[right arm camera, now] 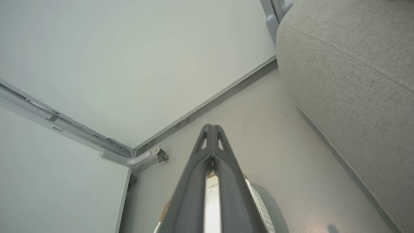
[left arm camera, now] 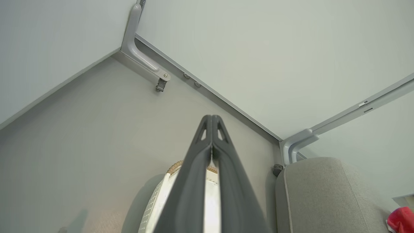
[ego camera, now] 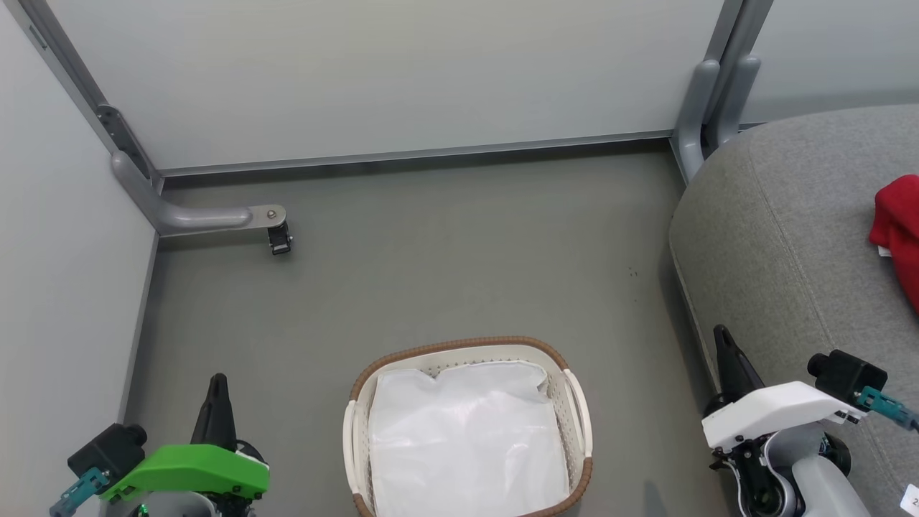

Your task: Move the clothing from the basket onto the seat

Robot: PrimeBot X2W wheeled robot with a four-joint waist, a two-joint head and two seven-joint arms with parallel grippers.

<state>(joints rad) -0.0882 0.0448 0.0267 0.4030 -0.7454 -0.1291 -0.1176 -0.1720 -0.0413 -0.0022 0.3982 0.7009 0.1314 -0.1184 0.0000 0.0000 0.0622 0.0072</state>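
Closest in, the left gripper (ego camera: pixel 217 384) sits at the lower left, its two dark fingers pressed tight together and pointing up, nothing between them. Over on the lower right, the right gripper (ego camera: pixel 724 341) is the same: fingers shut flat against each other, holding nothing, its tip just in front of the near edge of the seat (ego camera: pixel 782 237).

Between the two grippers stands the basket (ego camera: pixel 467 343) on the floor (ego camera: pixel 431 251), brown woven rim showing, and the white liner (ego camera: pixel 467 438) lies rumpled across its inside. Both wrist views catch a sliver of that basket just behind the closed fingers.

Now to the right: the big grey seat runs up that side. The red clothing (ego camera: pixel 897 222) lies on top of it, bunched at the far right edge of the head view and partly cut off by the frame. It is well apart from the basket and beyond the right gripper, with bare grey cushion between them. It is farther again from the left gripper.

Past all that, a caster foot (ego camera: pixel 278 237) stands at the left, and the pale partition wall (ego camera: pixel 388 72) closes the back.
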